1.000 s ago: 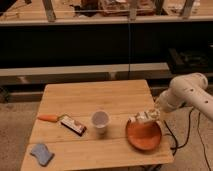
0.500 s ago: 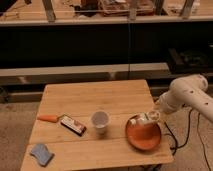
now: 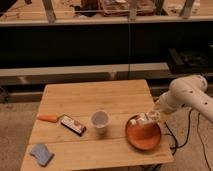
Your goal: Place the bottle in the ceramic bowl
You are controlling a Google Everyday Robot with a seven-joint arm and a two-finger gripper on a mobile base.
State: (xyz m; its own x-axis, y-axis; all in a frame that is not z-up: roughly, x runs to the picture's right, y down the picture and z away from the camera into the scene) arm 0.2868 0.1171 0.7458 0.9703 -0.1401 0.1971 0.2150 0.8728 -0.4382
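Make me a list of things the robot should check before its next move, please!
1. The gripper is over the ceramic bowl: ok.
2. The bottle is at the gripper, above the bowl's back rim: ok.
3. The bottle is already resting in the bowl: cannot tell.
4. The white cup stands upright, apart from the bowl: ok.
5. The bowl sits on the table: ok.

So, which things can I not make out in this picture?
Camera view:
- Bottle: blends with the gripper over the far rim of the bowl; not held, but whether it is resting in the bowl I cannot tell.
- Packet beside the cup: print too small.
- Arm: cut off by the right edge.
- Shelf items: blurred, cut off by the top edge.
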